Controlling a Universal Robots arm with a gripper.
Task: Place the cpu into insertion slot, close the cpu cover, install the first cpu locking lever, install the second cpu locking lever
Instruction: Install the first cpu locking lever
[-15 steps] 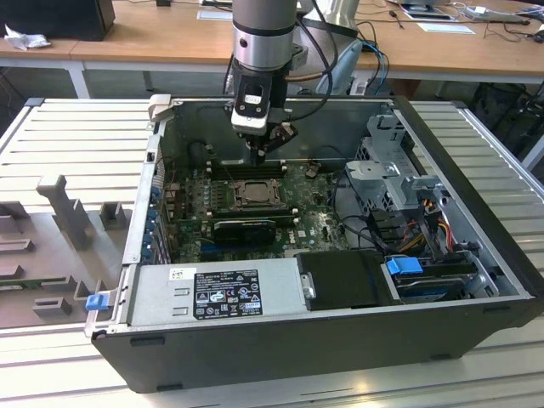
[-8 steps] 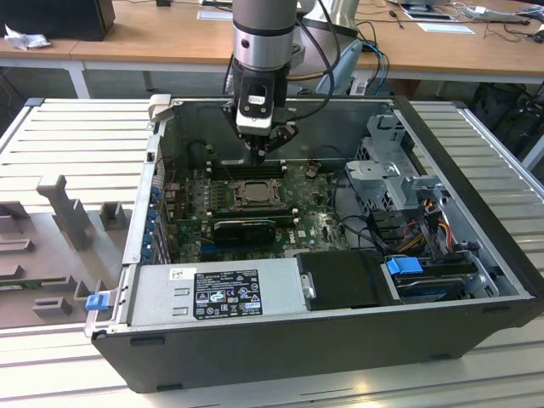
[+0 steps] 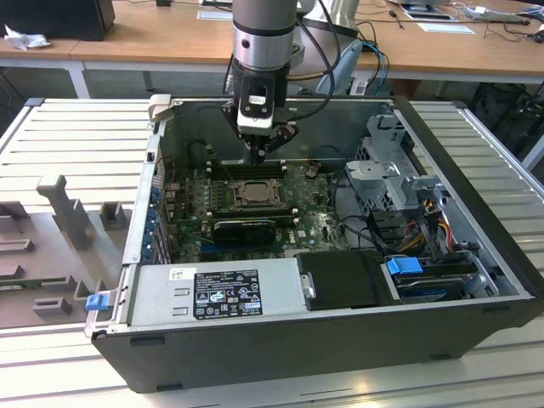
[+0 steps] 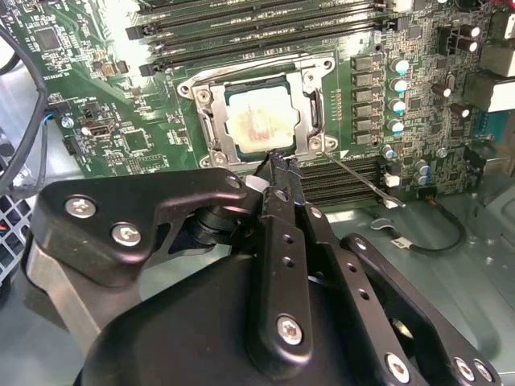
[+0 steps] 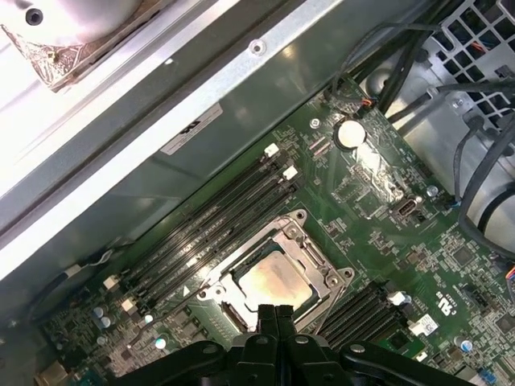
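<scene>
Gripper (image 3: pixel 257 158) hangs low in the case (image 3: pixel 476 255), fingers pressed together, nothing between them. In the exterior view its tip is at twelve o'clock of the cpu (image 3: pixel 252 195), just above it. The cpu lies flat, cover (image 4: pixel 311 95) down around it, and a thin lever (image 4: pixel 358 177) juts from the cover's corner.

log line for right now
pale silvery square cpu: seated; silvery metal frame cover: down; thin metal lever: angled out; black gripper: shut, near cover edge

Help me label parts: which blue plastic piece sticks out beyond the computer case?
The blue plastic clip at the dark computer case's corner, at the exterior view's left; the other blue plastic tab sits inside it.
</scene>
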